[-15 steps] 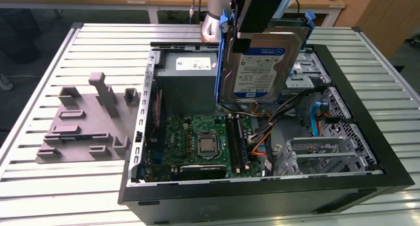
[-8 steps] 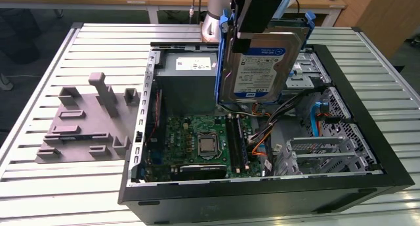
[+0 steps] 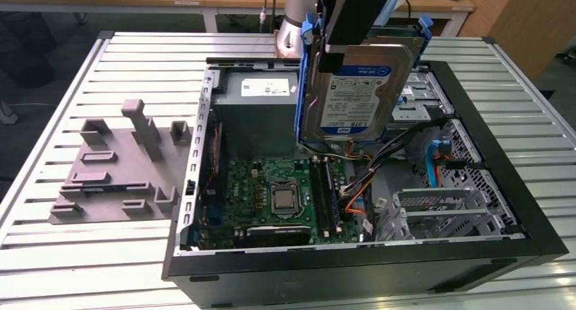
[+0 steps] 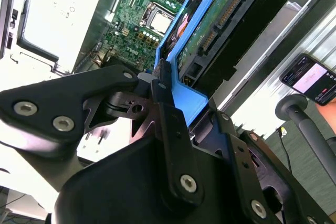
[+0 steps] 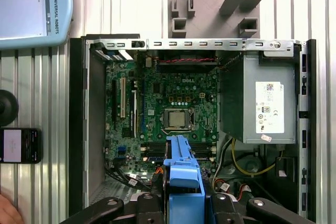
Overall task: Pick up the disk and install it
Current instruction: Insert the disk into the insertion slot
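Your black two-finger gripper (image 4: 167, 109) is pinched on the blue plastic carrier frame of the disk (image 3: 353, 87), the flat silver-metal hard drive with the white-and-blue label. In the second wrist view the fingers (image 4: 169, 129) clamp the frame's edge, with the drive's connector side running away from the tool. In the first wrist view the blue frame (image 5: 181, 174) stands straight out ahead of the jaws.

So pick is done; you're in the carry/install step. The disk hangs edge-down from the tool, lifted clear above the open black computer case (image 3: 504, 209), not seated in anything yet.

Straight below the tool: the green motherboard (image 5: 173, 103) with its bare silver processor (image 5: 177, 119), plus loose orange and yellow cables (image 3: 355, 189) just under the disk's lower edge. Beyond that, off to one side, is the large grey metal box with a small white sticker (image 5: 260, 103). On the tool's far side from that box sit the grey metal drive cages (image 3: 450, 155). Outside the case lies the grey plastic fixture plate (image 3: 117, 168) on the slatted aluminium table (image 3: 72, 256).

My read: the next move needs the frame squared to a bay's rails and kept off those cables. I can't tell which bay is the target.
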`<control>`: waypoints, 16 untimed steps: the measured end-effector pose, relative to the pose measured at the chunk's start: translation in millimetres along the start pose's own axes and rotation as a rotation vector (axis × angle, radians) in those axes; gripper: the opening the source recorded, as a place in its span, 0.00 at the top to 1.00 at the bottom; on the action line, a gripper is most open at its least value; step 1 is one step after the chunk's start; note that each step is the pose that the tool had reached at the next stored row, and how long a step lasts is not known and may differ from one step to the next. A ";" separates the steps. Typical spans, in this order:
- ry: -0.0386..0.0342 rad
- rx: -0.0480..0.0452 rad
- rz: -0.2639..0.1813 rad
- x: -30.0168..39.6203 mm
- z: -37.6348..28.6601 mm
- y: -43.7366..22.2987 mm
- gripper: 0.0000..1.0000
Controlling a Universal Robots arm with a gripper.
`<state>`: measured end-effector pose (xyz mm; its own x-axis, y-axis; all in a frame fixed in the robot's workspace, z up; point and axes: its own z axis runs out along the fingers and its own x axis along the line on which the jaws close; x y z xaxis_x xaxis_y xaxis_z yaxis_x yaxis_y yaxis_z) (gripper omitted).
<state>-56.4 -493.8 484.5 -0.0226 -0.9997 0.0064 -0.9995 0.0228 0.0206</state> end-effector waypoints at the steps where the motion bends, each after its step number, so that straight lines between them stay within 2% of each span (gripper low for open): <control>1: -0.0001 0.0000 0.000 0.0 0.0 0.0 0.64; 16: -0.0001 0.0001 0.000 0.4 0.1 0.0 0.64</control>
<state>-56.4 -494.2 484.4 -0.0227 -0.9997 0.0063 -0.9995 0.0228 0.0206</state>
